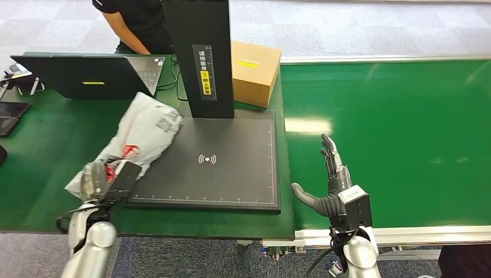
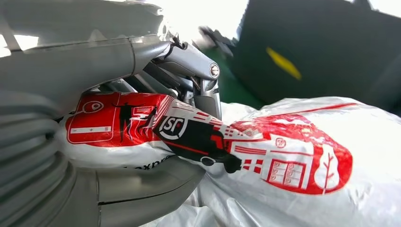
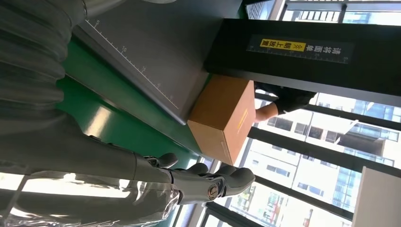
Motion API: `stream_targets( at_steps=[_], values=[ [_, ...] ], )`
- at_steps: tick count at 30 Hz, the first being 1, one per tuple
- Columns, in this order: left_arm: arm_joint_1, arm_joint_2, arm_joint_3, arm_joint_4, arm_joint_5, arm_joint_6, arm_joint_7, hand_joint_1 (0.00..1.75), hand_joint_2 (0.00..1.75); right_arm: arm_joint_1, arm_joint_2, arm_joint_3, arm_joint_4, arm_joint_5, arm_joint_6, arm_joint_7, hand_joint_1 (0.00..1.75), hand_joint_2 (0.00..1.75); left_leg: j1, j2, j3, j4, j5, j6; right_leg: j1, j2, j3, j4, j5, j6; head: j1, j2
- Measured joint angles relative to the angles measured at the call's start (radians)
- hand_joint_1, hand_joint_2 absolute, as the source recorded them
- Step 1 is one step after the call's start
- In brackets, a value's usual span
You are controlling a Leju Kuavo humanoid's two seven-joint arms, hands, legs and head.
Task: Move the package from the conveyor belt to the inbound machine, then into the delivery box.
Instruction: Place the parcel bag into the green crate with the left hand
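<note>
Gripping package (image 1: 143, 134) over green table (image 1: 40, 162)

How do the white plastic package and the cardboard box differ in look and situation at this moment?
The package is a soft, crumpled white bag with red print; the cardboard box is rigid, plain brown. The left hand grips the package; nothing touches the box. The package overlaps the scanner plate; the box sits behind it. Both rest on green tabletop.

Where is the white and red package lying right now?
In the head view, the package lies on the left, half on the green table and half on the grey scanner plate, with the left robot hand gripping its near end.
</note>
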Motion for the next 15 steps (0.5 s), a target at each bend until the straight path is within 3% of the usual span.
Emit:
stream_targets(
  at_steps=[4,8,15],
  values=[
    [-0.043,0.043,0.121,0.001,0.008,0.058,-0.018,1.75,1.75,-0.003,0.000,0.000,0.003,-0.013,-0.002,0.000,0.00,1.75,0.000,0.000,0.000,0.000,0.000,-0.001,0.000,0.000,0.000,0.000,0.000,0.000,0.000,0.000],
    [-0.088,0.060,0.203,0.001,0.035,0.089,-0.030,0.04,1.75,-0.011,0.000,0.000,0.004,-0.023,-0.009,0.007,0.00,1.75,0.000,0.000,0.000,0.000,0.001,-0.001,0.000,0.000,0.000,0.001,0.000,0.000,0.000,0.000],
    [-0.109,0.057,0.237,0.001,0.073,0.088,-0.116,0.00,1.75,-0.013,0.000,0.000,0.005,-0.024,-0.016,0.012,0.00,1.75,0.000,0.000,0.000,0.001,0.000,-0.001,0.000,0.000,0.000,0.000,0.000,0.000,0.000,0.000]
  ],
)
